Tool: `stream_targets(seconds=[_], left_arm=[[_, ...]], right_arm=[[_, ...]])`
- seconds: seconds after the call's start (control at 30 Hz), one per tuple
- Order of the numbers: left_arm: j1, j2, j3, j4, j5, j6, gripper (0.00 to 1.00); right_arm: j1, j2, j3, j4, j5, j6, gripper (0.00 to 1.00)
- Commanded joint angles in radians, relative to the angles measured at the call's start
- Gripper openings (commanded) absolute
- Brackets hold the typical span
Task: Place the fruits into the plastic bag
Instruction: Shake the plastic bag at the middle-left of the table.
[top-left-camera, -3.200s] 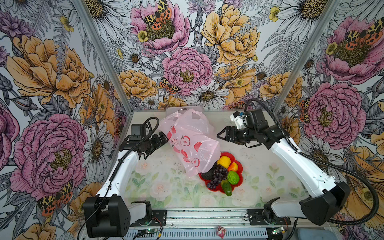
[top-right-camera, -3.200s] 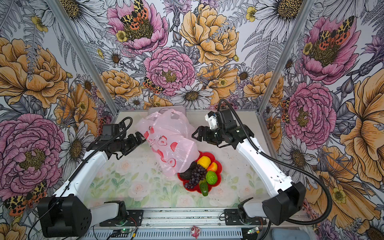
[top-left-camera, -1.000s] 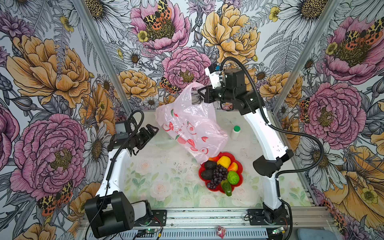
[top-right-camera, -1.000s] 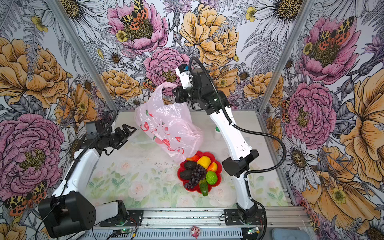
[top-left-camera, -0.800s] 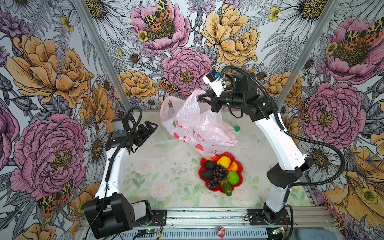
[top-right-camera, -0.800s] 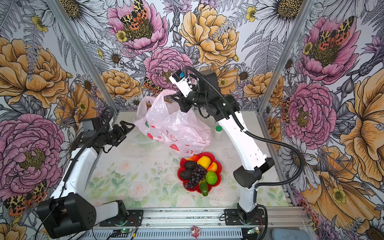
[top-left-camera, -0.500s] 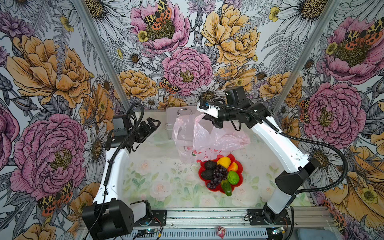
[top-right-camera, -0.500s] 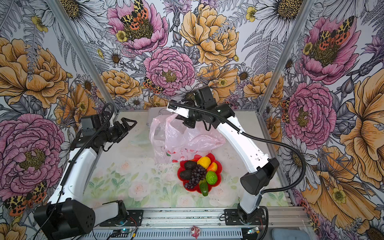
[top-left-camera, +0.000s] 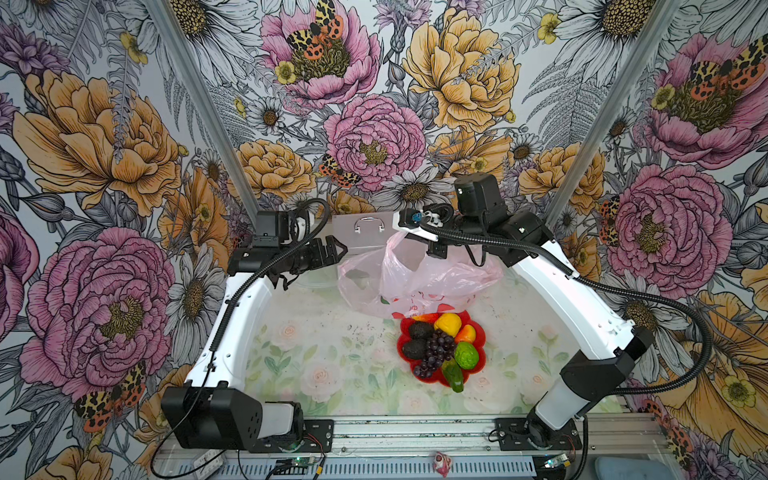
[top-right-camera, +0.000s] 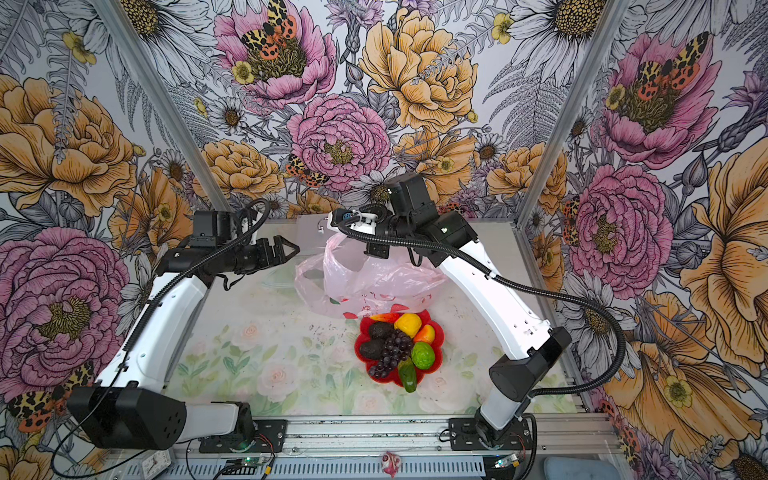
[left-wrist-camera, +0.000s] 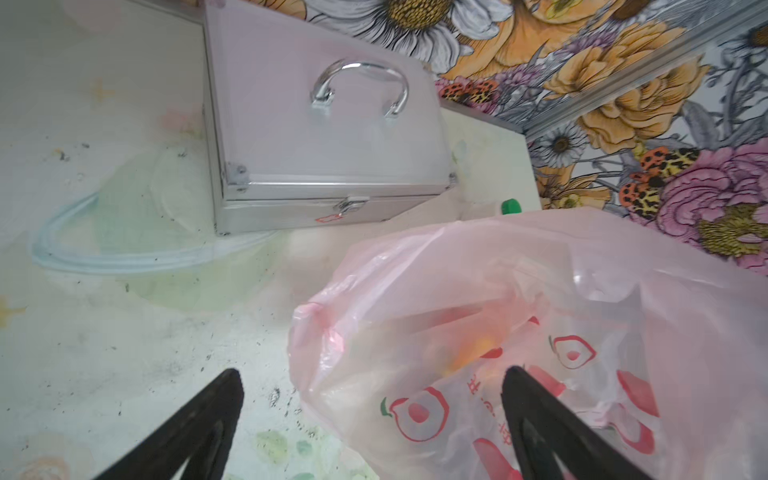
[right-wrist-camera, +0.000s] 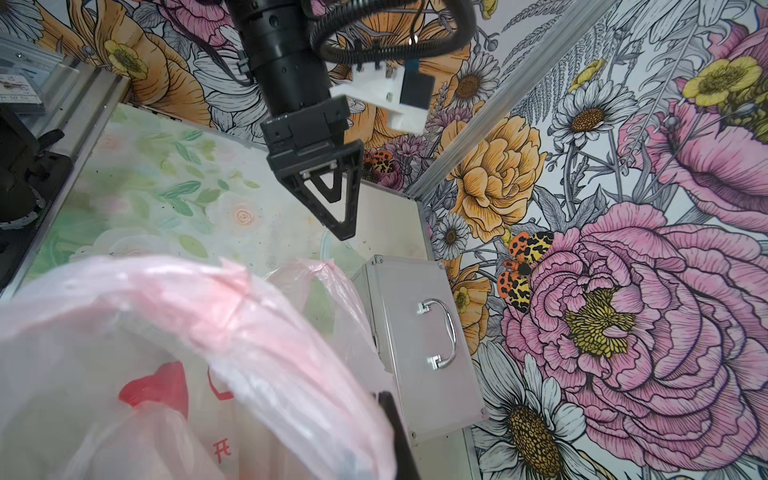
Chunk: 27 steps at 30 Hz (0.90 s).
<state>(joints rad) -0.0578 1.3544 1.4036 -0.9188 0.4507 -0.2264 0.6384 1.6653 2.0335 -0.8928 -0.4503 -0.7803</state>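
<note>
Floral wallpaper walls in a pale, flower-printed worktop (top-left-camera: 316, 357). Judged from the layout, the step in hand is opening the plastic bag (top-left-camera: 419, 278) before any loading. The right fingers (right-wrist-camera: 397, 436) are clenched on a raised part of its rim near the back, so the film hangs from them while its bottom slumps onto the worktop and laps the far edge of the red plate (top-left-camera: 478, 353). The left fingers (left-wrist-camera: 218, 395) are spread wide and grasp nothing, poised just beside the bag's free handle loop (right-wrist-camera: 316, 265). To do this well, they should pinch only that loop, or a single layer of the opposite rim. They should then draw away from the right side so the mouth gapes toward the plate, with the bottom left resting. Thin film could slip out, or both layers could be caught together. All the fruits (top-left-camera: 436, 349) lie heaped on the plate, touching one another. Nothing shows for certain inside the bag; an orange smear behind the film in the left wrist view may be the plate beyond. The silver case (top-left-camera: 365, 232) behind has its lid down.
</note>
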Motion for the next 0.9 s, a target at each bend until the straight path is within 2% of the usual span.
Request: stream_targets(seconds=[0.0,0.27,0.5,0.63,0.87], left_arm=[[-0.049,0.054,-0.023,-0.073,-0.054,0.086,0.96],[-0.140,0.126,-0.031,-0.072,-0.058,0.140,0.92],[-0.143,0.150,-0.071,-0.089,-0.204,0.157,0.90],[-0.152,0.182,-0.074,-0.087,-0.208,0.160,0.89],[-0.164,0.275,-0.020,-0.077,-0.199,0.162,0.80]], right_arm=[[0.006,-0.022,0.000,0.032,0.000,-0.001,0.00],[0.007,-0.034,-0.006,0.038,0.002,0.006,0.00],[0.006,-0.036,-0.013,0.041,0.003,-0.002,0.00],[0.004,-0.041,-0.013,0.047,0.001,-0.004,0.00],[-0.003,-0.046,-0.025,0.052,-0.034,0.001,0.00]])
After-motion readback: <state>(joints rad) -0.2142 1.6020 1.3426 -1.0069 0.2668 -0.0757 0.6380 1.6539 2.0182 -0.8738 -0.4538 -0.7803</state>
